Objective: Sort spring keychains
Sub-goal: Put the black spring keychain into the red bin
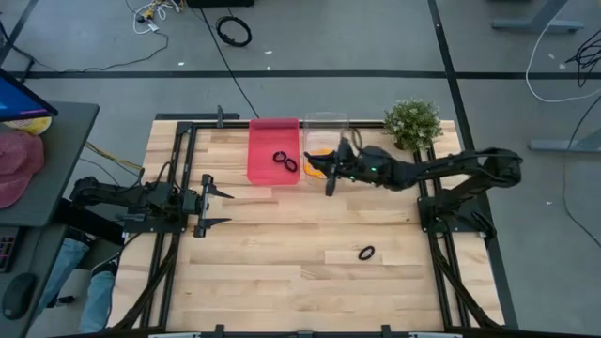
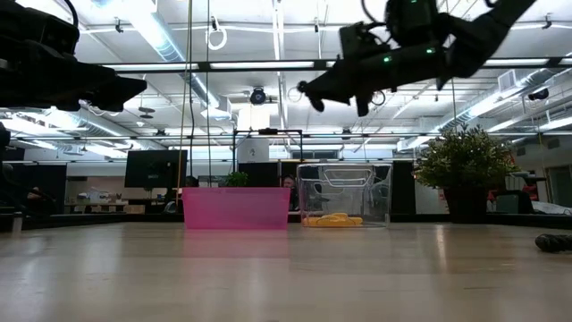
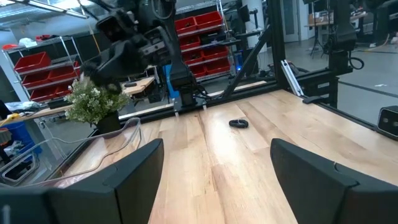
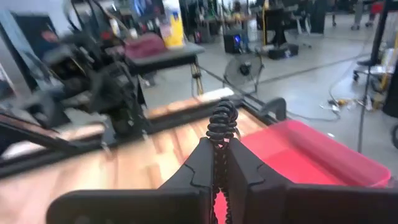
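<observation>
Right now, hand at work: the right hand (image 1: 330,176) hangs above the far middle of the counter (image 1: 282,253), at the front of the clear bin (image 1: 325,122), well off the surface.
Its grip: the fingers are pressed together on a black keychain (image 4: 222,124), whose coil sticks up past the fingertips in the right wrist view.
Nearest bin: the pink bin sits by the far edge, left of the hand, and already holds black keychains (image 1: 285,161).
Next bin over: the clear bin stands just right of the pink one, near the potted plant (image 1: 413,122), with orange keychains (image 2: 334,219) lying on its floor.
Step in hand: carrying a black coil toward its bin, by my reading; the sort looks to run black into pink, orange into clear.
Next move calls for: a short shift left so the fingertips stand over the pink bin, inside its rim, then a release; the coil is springy and could bounce out if let go from too high.
Left to do: one loose black keychain (image 1: 366,253) lies on the counter toward the near right, well apart from both bins.
Other arm: the left hand (image 1: 214,208) waits at the left edge of the counter, fingers spread and holding nothing.
</observation>
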You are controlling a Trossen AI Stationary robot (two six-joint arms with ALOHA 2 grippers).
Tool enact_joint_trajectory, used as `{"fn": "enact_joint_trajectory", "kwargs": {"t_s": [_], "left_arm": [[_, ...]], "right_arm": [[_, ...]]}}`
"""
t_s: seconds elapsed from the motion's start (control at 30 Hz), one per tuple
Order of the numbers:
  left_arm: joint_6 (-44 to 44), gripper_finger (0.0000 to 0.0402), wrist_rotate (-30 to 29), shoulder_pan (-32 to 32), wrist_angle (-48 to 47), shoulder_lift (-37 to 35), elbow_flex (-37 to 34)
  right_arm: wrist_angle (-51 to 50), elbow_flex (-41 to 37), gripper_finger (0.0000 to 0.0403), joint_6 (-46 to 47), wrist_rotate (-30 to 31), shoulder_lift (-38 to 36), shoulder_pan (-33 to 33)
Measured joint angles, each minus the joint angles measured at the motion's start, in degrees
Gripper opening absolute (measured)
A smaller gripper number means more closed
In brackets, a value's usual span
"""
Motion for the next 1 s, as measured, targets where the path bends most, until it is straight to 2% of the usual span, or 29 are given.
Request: {"fn": "enact_joint_trajectory", "kwargs": {"t_s": [0.3, 0.57, 1.0], "left_arm": [[0.01, 0.0298, 0.0, 0.0, -0.02, 0.01, 0.01], [0.0, 0.0298, 0.0, 0.0, -0.01, 0.01, -0.01], [0.0, 0.0298, -0.02, 0.0, -0.01, 0.01, 0.01]], "right_arm": [[-2.28, 11.1, 0.0015, -0.57, 0.04, 8.62, -3.1], [-2.79, 18.63, 0.0015, 0.25, -3.12, 13.81, -5.56], [-2.74, 20.43, 0.0016, 1.07, -4.18, 14.7, -9.42]]}}
